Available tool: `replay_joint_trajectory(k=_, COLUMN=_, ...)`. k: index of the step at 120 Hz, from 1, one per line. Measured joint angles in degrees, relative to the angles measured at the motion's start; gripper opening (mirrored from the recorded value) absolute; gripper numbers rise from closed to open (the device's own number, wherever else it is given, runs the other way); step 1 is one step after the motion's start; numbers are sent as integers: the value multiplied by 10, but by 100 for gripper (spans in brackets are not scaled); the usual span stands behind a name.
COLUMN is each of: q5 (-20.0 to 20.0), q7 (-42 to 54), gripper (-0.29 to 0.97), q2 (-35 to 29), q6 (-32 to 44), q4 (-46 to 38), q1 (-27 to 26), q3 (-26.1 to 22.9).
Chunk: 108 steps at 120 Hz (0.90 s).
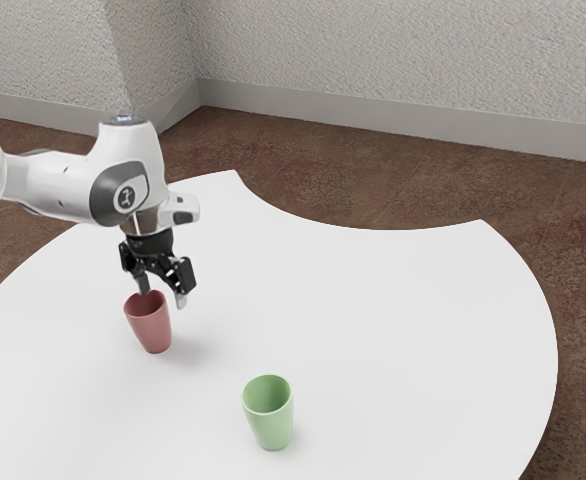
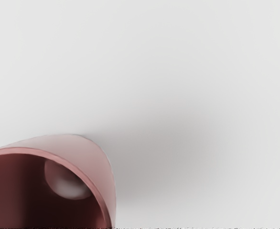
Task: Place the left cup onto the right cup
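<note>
The two black fingers [image 1: 179, 284] are spread, with a clear gap between them, and pinch nothing. They point down at the bench in the left half of the exterior view. One tip hangs at the rim of the red cup [image 1: 149, 322]; the other hangs off that cup's side toward the exterior view's right. Whether either tip touches the rim cannot be told.

The red cup stands upright on the white bench [image 1: 373, 300], mouth up, just below the fingers at the frame's centre left. In the wrist view the same red cup [image 2: 90, 162] looms close under the hand. Its open mouth and dark inside are showing, with a pale patch at its bottom and the bare bench [image 2: 178, 71] spreading beyond it.

The green cup [image 1: 268, 410] also stands upright, lower in the exterior view and just left of its middle, near the bench's near edge and well apart from the red one.

The white arm [image 1: 63, 185] reaches in from the exterior view's left edge. Around the rounded bench lies a brown floor [image 1: 373, 170], and a pale textured wall [image 1: 373, 50] runs across the top of the frame.
</note>
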Motion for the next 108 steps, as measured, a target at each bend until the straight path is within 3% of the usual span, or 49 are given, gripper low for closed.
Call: replay_joint_trajectory(k=108, q5=8, q7=-3, gripper=66, q2=19, q6=34, q4=-15, q1=9, q3=0)
